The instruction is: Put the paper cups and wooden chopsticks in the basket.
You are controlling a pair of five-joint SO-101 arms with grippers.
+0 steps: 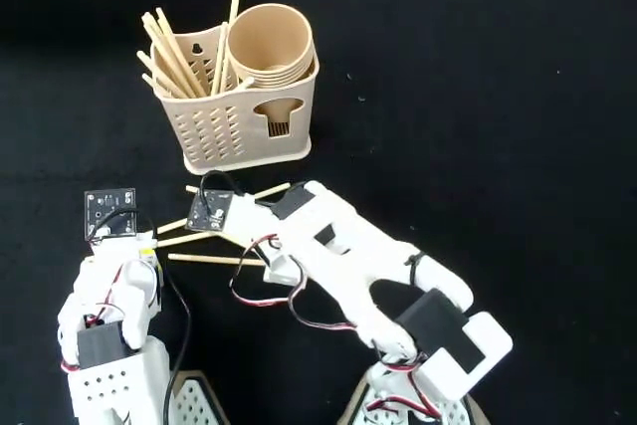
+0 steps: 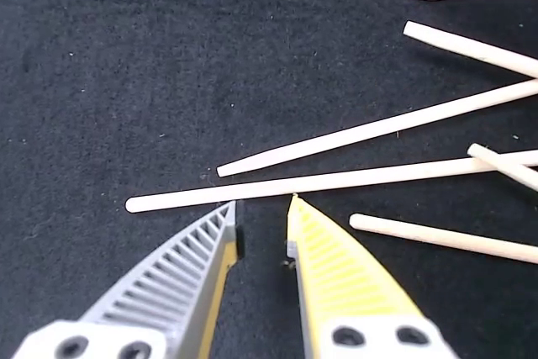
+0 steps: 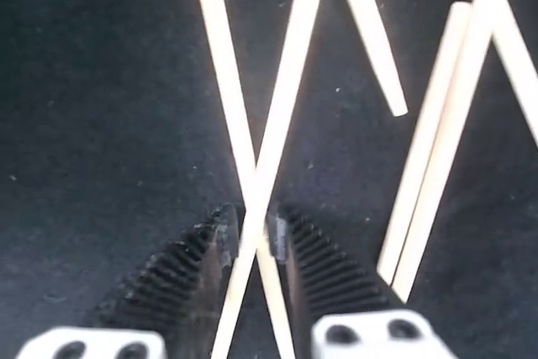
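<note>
Wooden crossed chopsticks [image 3: 255,176] sit between right jaws; left jaws, narrowly apart, near another chopstick [image 2: 336,180].

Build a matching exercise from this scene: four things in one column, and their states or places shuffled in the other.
Things
1. paper cups
2. basket
3. left arm's jaws
4. right arm's jaws

States or places
A. slightly open around two crossed chopsticks
B. stacked inside one compartment
C. open, tips beside a chopstick lying flat
D. upright on the table, beige and perforated

Pairs: 1-B, 2-D, 3-C, 4-A
</note>
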